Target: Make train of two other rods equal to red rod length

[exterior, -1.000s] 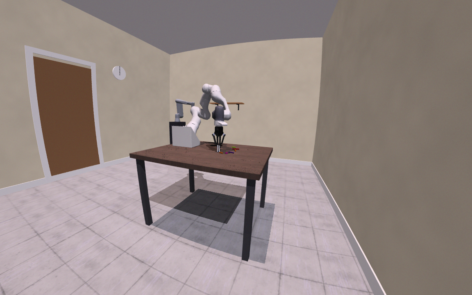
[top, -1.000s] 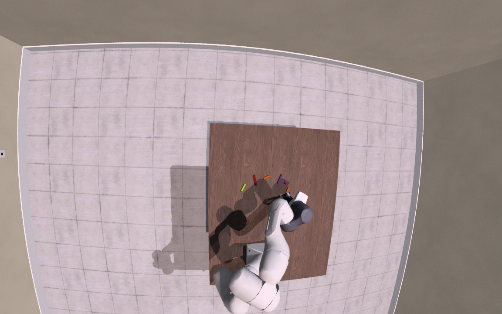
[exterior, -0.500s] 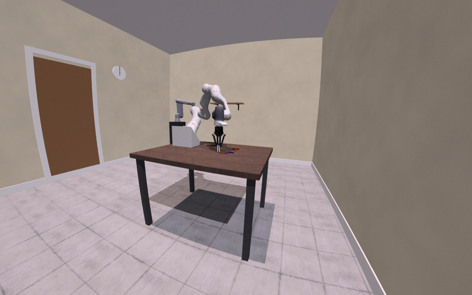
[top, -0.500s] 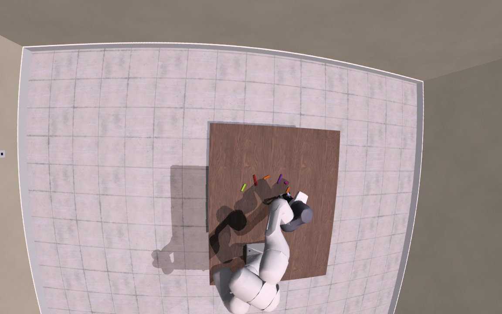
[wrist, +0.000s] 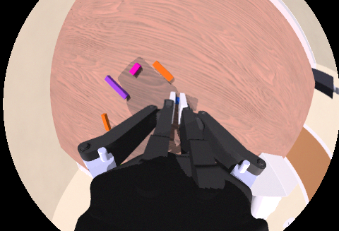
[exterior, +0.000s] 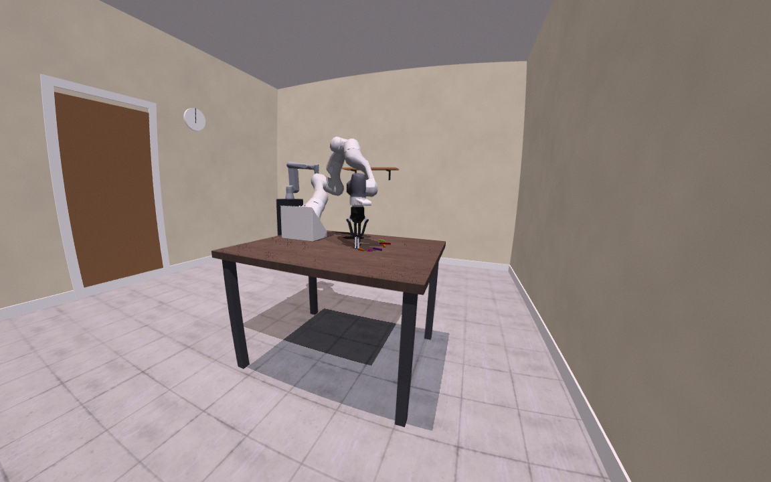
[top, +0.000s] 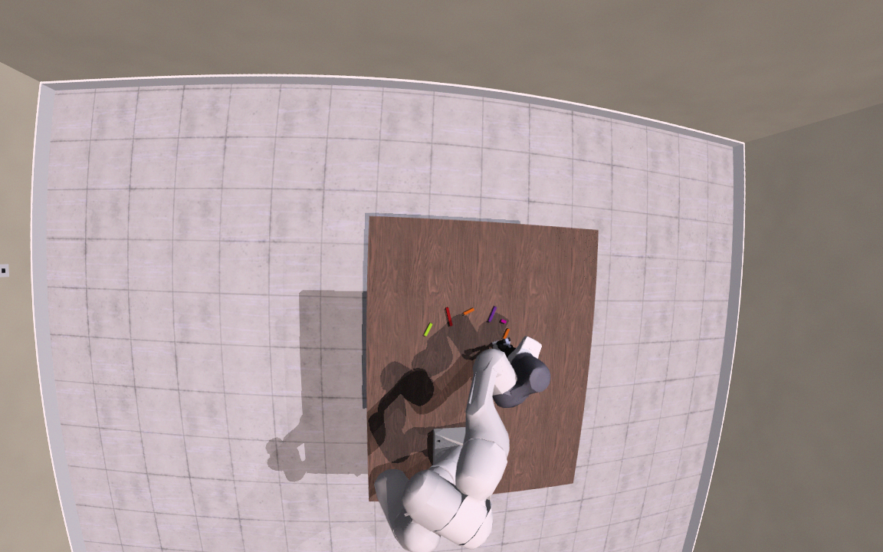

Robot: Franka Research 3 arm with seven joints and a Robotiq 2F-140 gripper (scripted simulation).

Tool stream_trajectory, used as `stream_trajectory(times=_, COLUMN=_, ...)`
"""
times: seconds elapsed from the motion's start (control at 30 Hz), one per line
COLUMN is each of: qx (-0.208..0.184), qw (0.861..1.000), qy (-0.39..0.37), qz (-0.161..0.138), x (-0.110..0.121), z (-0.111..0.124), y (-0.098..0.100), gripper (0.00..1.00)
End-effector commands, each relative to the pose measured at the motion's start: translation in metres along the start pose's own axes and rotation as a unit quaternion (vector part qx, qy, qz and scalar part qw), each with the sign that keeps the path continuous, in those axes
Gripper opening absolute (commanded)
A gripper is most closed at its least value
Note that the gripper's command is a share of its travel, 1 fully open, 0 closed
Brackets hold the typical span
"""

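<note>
In the wrist view my gripper (wrist: 176, 99) is shut on a small blue rod (wrist: 177, 100), which shows as a sliver between the white fingertips, close above the wooden table. Just beyond the fingertips lies an orange rod (wrist: 162, 70). A magenta rod (wrist: 135, 69) and a purple rod (wrist: 117, 87) lie to its left, and a second orange rod (wrist: 106, 122) lies further left. From above, the red rod (top: 448, 316) and a lime rod (top: 428, 329) lie left of the other rods, apart from each other. The arm hides the gripper in that view.
The rods are scattered in a loose row near the middle of the table (top: 479, 343). The arm's white base box (exterior: 300, 223) stands at the table's back left. The gripper (exterior: 357, 242) hangs straight down over the rods.
</note>
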State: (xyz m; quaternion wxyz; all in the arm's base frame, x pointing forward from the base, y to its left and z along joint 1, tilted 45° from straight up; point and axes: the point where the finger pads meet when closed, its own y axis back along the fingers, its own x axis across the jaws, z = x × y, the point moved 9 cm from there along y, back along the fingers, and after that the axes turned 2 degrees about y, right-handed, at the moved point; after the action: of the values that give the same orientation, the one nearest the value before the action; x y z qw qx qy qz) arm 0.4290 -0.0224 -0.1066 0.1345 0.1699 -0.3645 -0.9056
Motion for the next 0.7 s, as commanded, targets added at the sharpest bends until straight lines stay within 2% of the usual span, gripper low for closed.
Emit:
stream_trajectory(times=0.0, qx=0.002, qw=1.0, qy=0.005, qz=0.0, x=-0.0011, z=-0.0005, y=-0.0008, gripper=0.03)
stream_trajectory(times=0.17, qx=0.002, qw=1.0, qy=0.005, qz=0.0, x=-0.0011, z=-0.0005, y=-0.0008, gripper=0.03)
stream_trajectory(times=0.67, qx=0.002, qw=1.0, qy=0.005, qz=0.0, x=-0.0011, z=-0.0005, y=-0.0008, gripper=0.15)
